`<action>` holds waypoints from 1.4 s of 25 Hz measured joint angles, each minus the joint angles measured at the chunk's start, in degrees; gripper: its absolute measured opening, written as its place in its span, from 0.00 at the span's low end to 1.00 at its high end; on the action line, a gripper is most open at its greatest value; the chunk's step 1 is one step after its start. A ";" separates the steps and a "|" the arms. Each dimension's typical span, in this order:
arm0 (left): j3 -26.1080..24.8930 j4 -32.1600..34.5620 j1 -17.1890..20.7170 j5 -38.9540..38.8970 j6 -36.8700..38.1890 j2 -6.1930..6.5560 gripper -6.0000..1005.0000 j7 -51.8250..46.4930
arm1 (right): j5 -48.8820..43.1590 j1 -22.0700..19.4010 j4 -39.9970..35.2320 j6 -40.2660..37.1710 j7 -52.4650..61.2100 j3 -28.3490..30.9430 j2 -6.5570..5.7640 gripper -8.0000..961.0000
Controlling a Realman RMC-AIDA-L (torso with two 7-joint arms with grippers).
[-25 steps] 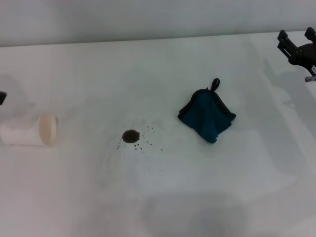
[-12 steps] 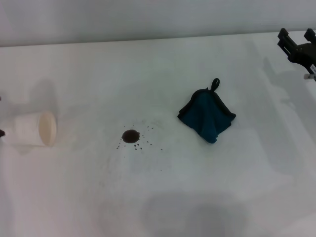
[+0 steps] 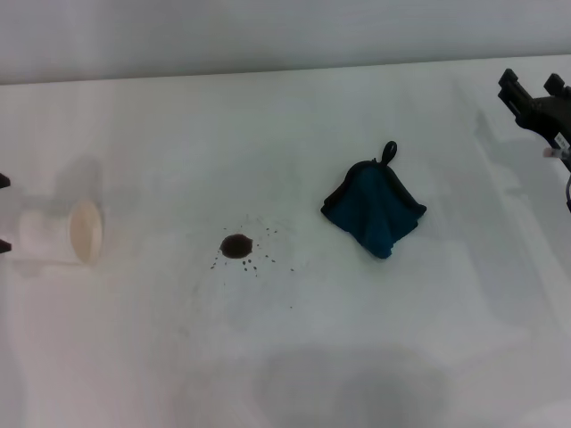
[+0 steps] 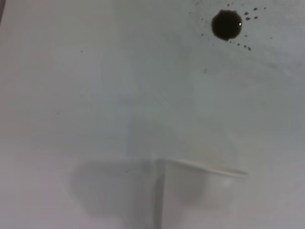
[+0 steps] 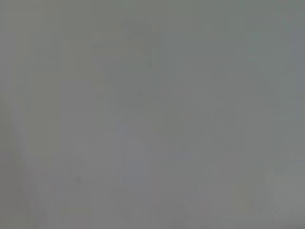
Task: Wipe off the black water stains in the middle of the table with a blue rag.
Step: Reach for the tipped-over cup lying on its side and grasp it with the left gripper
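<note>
The black water stains [image 3: 235, 245] are a small dark blot ringed by specks near the middle of the white table [image 3: 285, 357]. They also show in the left wrist view [image 4: 226, 25]. The blue rag [image 3: 373, 210] lies bunched to the right of the blot, its black loop pointing away from me. My right gripper [image 3: 533, 89] is open and empty at the far right edge, well away from the rag. My left gripper [image 3: 3, 214] shows only as two black fingertips at the left edge, spread apart.
A white paper cup [image 3: 61, 234] lies on its side at the left, its mouth facing the blot; it also shows in the left wrist view [image 4: 200, 191]. The right wrist view shows only a plain grey surface.
The right gripper has shifted slightly left and down. At the left edge both left fingertips now show, and the cup's closed end has come into view. Rag and blot have not moved.
</note>
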 joint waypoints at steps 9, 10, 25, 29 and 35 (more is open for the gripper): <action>0.00 -4.98 1.79 0.70 9.02 -2.41 0.87 3.34 | -0.03 0.11 1.42 0.10 0.02 0.14 0.00 0.83; 0.00 -5.47 1.80 0.64 9.57 -2.53 0.87 3.54 | -0.03 0.21 1.63 0.09 0.02 0.15 0.00 0.83; -0.02 -13.64 1.75 -2.80 20.26 -3.85 0.87 9.36 | -0.04 0.27 4.02 0.37 0.02 0.15 0.00 0.83; -0.33 -16.83 1.81 -5.59 23.74 -3.81 0.86 11.53 | -0.29 0.22 4.36 0.62 0.02 0.15 0.00 0.83; -0.37 -19.26 2.16 -6.70 26.01 -3.84 0.86 12.98 | -0.38 0.17 4.71 1.41 0.02 0.15 0.00 0.83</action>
